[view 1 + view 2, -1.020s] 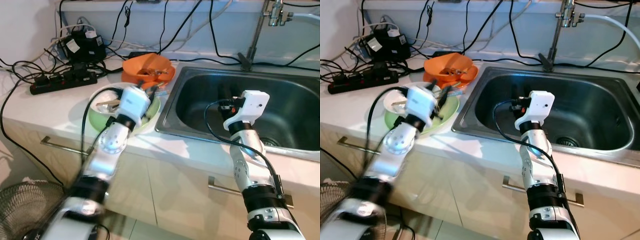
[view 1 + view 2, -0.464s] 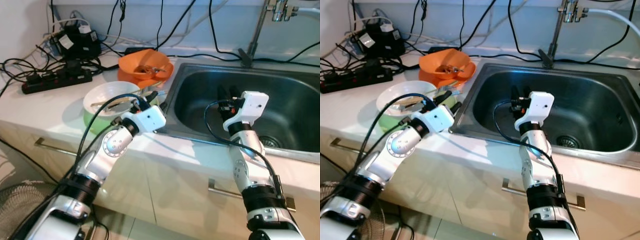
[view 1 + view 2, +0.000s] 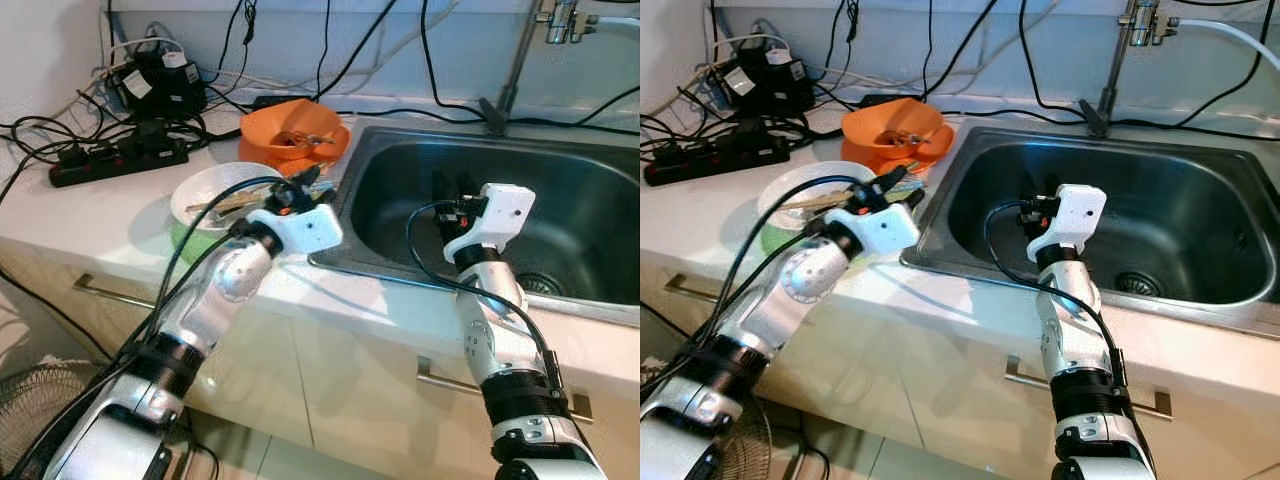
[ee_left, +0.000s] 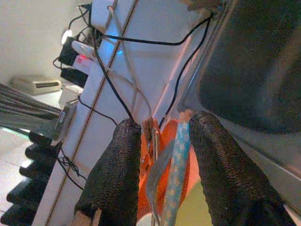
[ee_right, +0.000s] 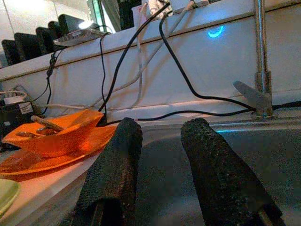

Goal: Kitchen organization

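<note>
left gripper (image 4: 160, 155) is open around cutlery (image 4: 171, 183) at the counter's sink-side edge, beside the orange bowl (image 3: 293, 130). right gripper (image 5: 157, 141) hangs spread above the sink (image 3: 590, 200). sorting looks barely begun; dishes remain stacked.

The left gripper (image 4: 160, 155) has been swung off the white bowl (image 3: 215, 185) toward the sink's (image 3: 400, 180) rim, its wrist rolled over, with the patterned utensil (image 4: 175, 174) between its open fingers (image 4: 115, 174).
</note>
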Available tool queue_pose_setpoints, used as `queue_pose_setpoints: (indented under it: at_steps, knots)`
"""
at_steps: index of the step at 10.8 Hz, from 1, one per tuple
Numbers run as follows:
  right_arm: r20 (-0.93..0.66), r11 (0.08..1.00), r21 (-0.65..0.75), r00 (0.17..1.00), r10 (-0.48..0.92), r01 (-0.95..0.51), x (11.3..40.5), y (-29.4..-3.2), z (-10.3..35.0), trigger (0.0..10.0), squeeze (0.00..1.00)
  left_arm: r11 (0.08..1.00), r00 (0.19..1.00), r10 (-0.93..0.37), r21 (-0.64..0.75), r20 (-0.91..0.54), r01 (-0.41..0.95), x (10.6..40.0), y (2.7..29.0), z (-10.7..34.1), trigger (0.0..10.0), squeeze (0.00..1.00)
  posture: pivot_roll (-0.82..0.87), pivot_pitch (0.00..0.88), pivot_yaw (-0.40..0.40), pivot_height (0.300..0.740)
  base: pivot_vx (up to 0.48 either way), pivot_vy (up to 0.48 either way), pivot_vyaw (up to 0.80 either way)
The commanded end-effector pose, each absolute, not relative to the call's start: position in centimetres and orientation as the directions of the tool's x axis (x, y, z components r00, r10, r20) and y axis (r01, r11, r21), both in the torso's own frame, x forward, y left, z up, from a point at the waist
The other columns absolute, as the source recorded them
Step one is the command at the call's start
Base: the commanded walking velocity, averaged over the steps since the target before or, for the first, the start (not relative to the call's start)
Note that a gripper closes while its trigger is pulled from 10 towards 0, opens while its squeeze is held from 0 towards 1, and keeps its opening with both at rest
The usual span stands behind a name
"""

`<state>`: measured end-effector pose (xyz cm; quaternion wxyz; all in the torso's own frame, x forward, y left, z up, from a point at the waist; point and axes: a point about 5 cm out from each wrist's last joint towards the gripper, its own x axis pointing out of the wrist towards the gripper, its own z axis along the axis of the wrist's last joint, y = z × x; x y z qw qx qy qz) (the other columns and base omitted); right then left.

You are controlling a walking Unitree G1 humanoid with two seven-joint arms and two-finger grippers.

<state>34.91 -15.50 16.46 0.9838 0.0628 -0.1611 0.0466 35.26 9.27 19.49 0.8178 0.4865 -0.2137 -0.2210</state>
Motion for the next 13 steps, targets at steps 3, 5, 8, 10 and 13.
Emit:
queue_pose_setpoints:
  at_steps: [3,5,8,10,13]
  knots:
    - [0.318,0.986,0.112,0.945,0.080,-0.121,35.0,-15.3,16.5,10.0,0.00,0.392,0.829,-0.549,0.909,0.107,0.142,36.2,9.2,19.6,10.0,0.00,0.04,0.016,0.095,0.740,0.000,0.000,0.00]
    - [0.318,0.987,0.113,0.945,0.077,-0.118,35.0,-15.3,16.5,10.0,0.00,0.369,0.842,-0.533,0.920,0.091,0.134,36.7,9.1,19.7,10.0,0.00,0.04,0.019,0.099,0.740,0.000,0.000,0.00]
    - [0.318,0.987,0.114,0.945,0.074,-0.116,35.0,-15.3,16.4,10.0,0.00,0.368,0.853,-0.513,0.922,0.093,0.121,37.2,8.9,19.8,4.9,0.00,0.03,0.022,0.100,0.740,0.000,0.000,0.00]
    - [0.317,0.987,0.115,0.945,0.073,-0.115,35.0,-15.4,16.4,10.0,0.00,0.381,0.856,-0.507,0.918,0.105,0.114,37.3,9.0,19.8,0.0,0.00,0.03,0.021,0.099,0.740,0.000,0.000,0.00]
    - [0.317,0.986,0.115,0.946,0.075,-0.117,35.0,-15.4,16.4,10.0,0.00,0.390,0.854,-0.509,0.913,0.106,0.119,37.3,9.0,19.8,0.0,0.00,0.04,0.019,0.098,0.740,0.000,0.000,0.00]
